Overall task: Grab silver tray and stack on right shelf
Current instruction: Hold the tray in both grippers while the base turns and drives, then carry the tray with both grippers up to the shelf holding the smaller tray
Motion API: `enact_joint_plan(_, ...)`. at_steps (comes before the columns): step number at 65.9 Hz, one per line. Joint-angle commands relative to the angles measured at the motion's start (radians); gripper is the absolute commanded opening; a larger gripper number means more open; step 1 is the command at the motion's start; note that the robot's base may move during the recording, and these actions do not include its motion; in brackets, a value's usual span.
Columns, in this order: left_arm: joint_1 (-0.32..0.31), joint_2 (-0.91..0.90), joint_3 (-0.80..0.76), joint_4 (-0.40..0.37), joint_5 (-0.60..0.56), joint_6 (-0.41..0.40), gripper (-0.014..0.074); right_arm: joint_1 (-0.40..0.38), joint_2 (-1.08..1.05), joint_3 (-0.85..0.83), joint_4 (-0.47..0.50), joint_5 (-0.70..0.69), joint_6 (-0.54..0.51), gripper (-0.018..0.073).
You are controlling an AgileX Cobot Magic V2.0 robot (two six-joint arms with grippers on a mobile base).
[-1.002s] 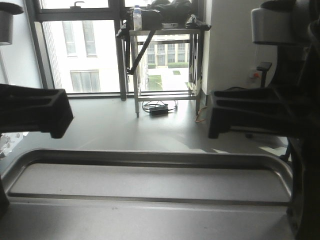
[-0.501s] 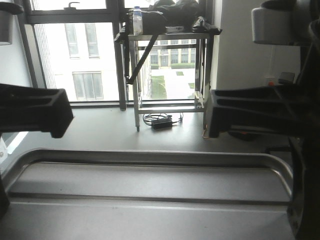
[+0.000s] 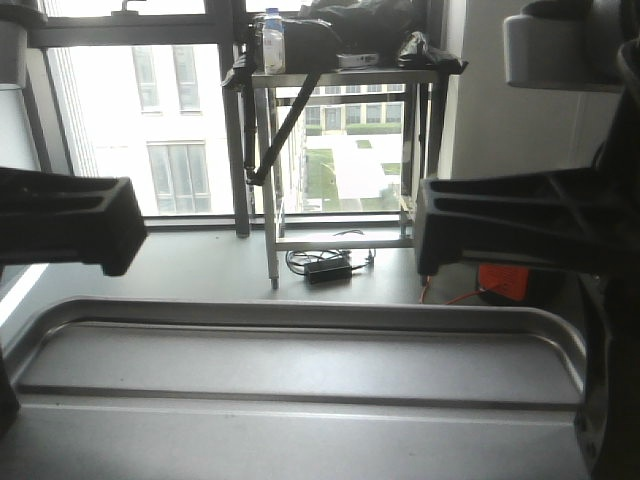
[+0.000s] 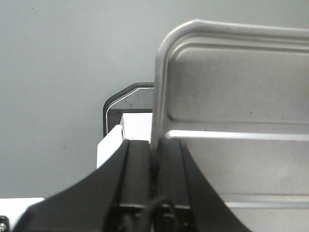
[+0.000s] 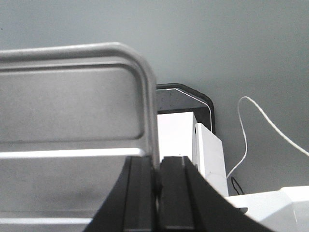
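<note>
The silver tray (image 3: 300,370) fills the bottom of the front view, held level between both arms with its long ribs running side to side. My left gripper (image 4: 155,142) is shut on the tray's left rim (image 4: 231,96). At the other end my right gripper (image 5: 158,159) is shut on the right rim (image 5: 72,106). The black arm bodies (image 3: 70,220) (image 3: 500,225) hang above the tray's two ends. The right shelf is out of view.
A steel table (image 3: 340,75) carrying a bottle (image 3: 273,35) and black bags stands ahead by the window. A power brick with cables (image 3: 328,268) lies under it. An orange object (image 3: 505,282) sits low at the right. Grey floor and a white cable (image 5: 256,125) show below.
The tray and both arms keep their place in the view. The background has shifted: the steel table looks bigger and nearer, and the orange object has come into sight at the right.
</note>
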Motion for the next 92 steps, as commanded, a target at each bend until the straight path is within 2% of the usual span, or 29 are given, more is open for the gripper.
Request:
enact_joint_plan(1,0.004,-0.026,-0.008,0.107,0.305,-0.007,-0.0100,-0.011,-0.024,-0.011,-0.099,0.256,0.001,0.0052)
enact_joint_plan(92,0.004,-0.026,-0.008,0.111,0.305,-0.007,-0.0100,-0.011,-0.024,-0.011,-0.099,0.268,0.001,0.0052)
